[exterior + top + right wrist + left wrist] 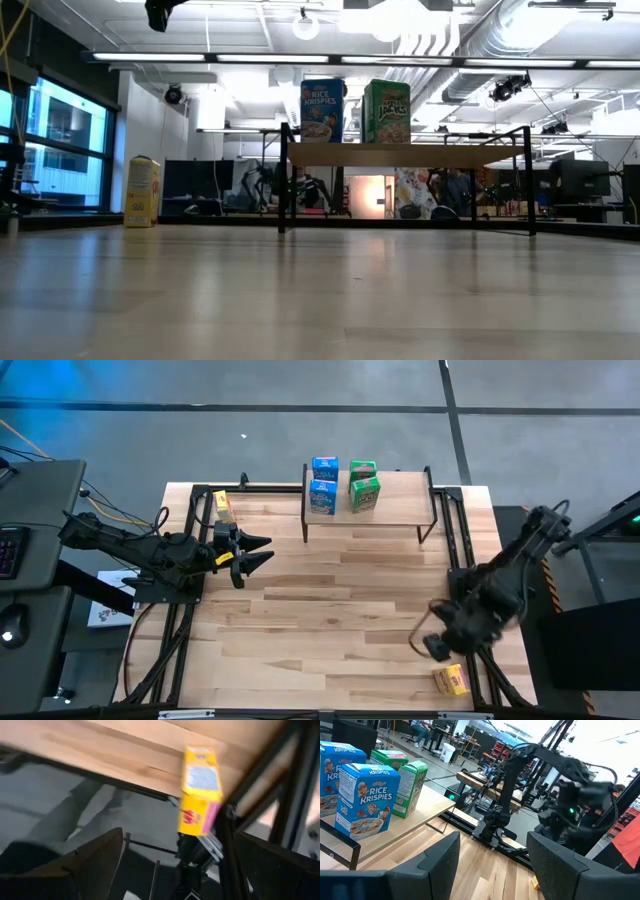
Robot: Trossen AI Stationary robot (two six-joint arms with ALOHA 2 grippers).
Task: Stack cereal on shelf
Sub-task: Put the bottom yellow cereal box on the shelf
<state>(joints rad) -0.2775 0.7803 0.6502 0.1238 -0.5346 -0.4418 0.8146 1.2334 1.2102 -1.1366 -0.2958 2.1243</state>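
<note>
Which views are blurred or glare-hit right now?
Right wrist view: motion-smeared, yellow box soft. Left wrist view: sharp on the blue boxes, background blown out bright. Low view: ceiling lights flare, tabletop foreground soft. High view: even, clear.

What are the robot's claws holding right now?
Nothing. The left gripper and the right gripper are both open and empty; the right one hovers near a yellow cereal box.
</note>
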